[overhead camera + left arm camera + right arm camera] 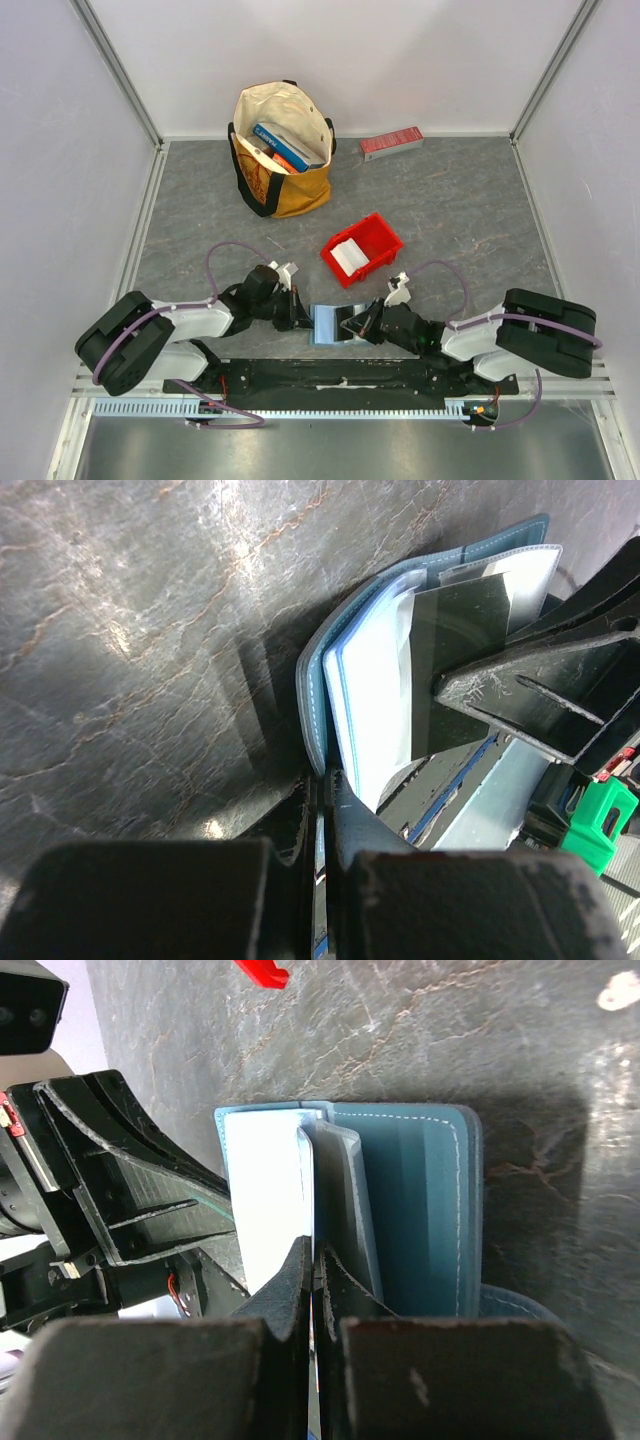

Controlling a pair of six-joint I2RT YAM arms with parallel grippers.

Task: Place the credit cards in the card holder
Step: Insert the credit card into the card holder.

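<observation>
Both jaws clamp the open card holder (330, 325) on the bench (450, 200).
We see the left jaws pinched on its teal outer edge and the right jaws pinched on a dark card at its pocket, the holder spread between them; white credit cards (348, 258) lie in the red bin (380, 233), beyond and apart from both jaws.

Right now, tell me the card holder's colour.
The card holder is teal-blue, clearest in right wrist view.

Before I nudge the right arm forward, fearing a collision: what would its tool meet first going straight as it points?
The card holder: the right tool is shut on a dark card at the holder's pocket, so it would push that into the table. The left tool seems just aside; depth unclear.
</observation>
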